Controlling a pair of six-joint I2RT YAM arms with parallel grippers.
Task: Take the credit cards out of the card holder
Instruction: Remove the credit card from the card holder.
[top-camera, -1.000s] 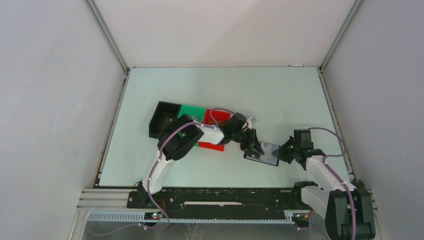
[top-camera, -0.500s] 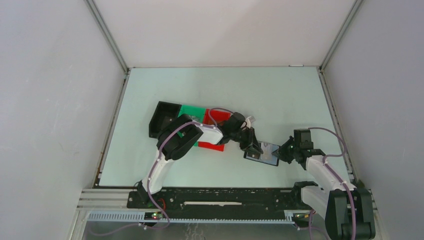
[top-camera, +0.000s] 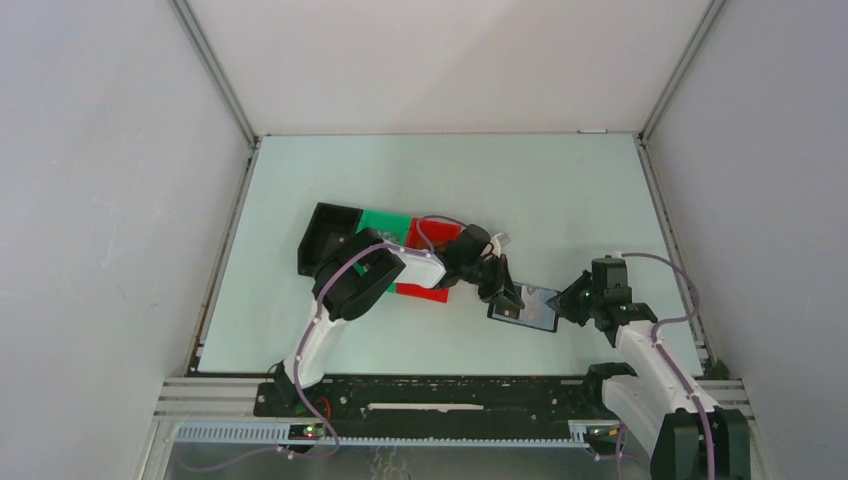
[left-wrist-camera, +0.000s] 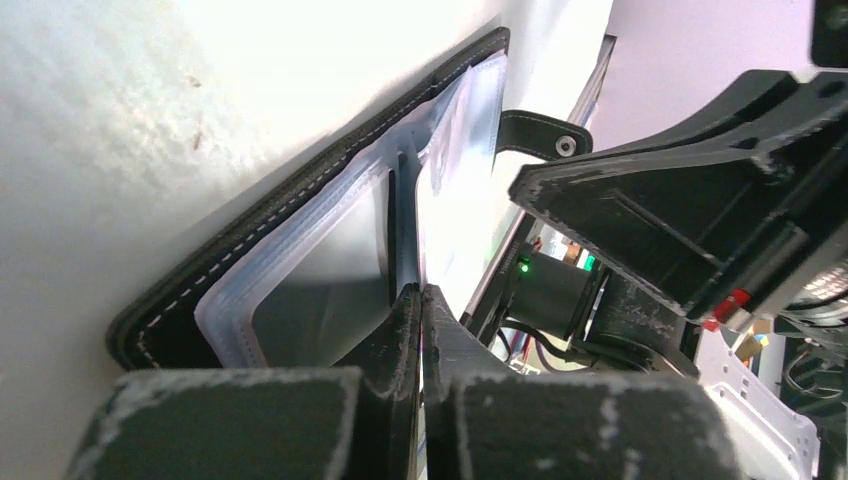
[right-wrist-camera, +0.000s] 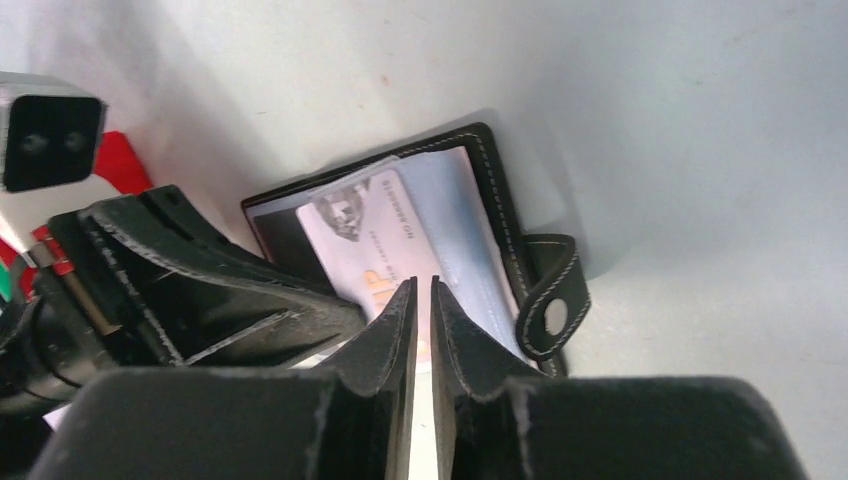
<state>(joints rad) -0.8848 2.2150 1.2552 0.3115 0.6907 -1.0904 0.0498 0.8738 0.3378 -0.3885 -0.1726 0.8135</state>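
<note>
The black card holder (top-camera: 520, 312) lies open on the table between both grippers. Its stitched edge and clear sleeves show in the left wrist view (left-wrist-camera: 300, 230). Its snap strap shows in the right wrist view (right-wrist-camera: 548, 300). My left gripper (top-camera: 508, 298) is shut, with its tips (left-wrist-camera: 421, 292) pinched on the edge of the card at the holder's middle. A pale grey-blue credit card (right-wrist-camera: 365, 235) with orange lettering sticks out of a sleeve at a tilt. My right gripper (right-wrist-camera: 422, 285) is slightly open and empty, just above the holder's right side (top-camera: 566, 304).
A black box-shaped bin (top-camera: 328, 237), a green bin (top-camera: 385, 222) and a red bin (top-camera: 425, 290) stand in a row left of the holder, under the left arm. White walls close in the table on three sides.
The right arm has shifted slightly, with its wrist a little higher. The left gripper and the card holder have stayed in place.
</note>
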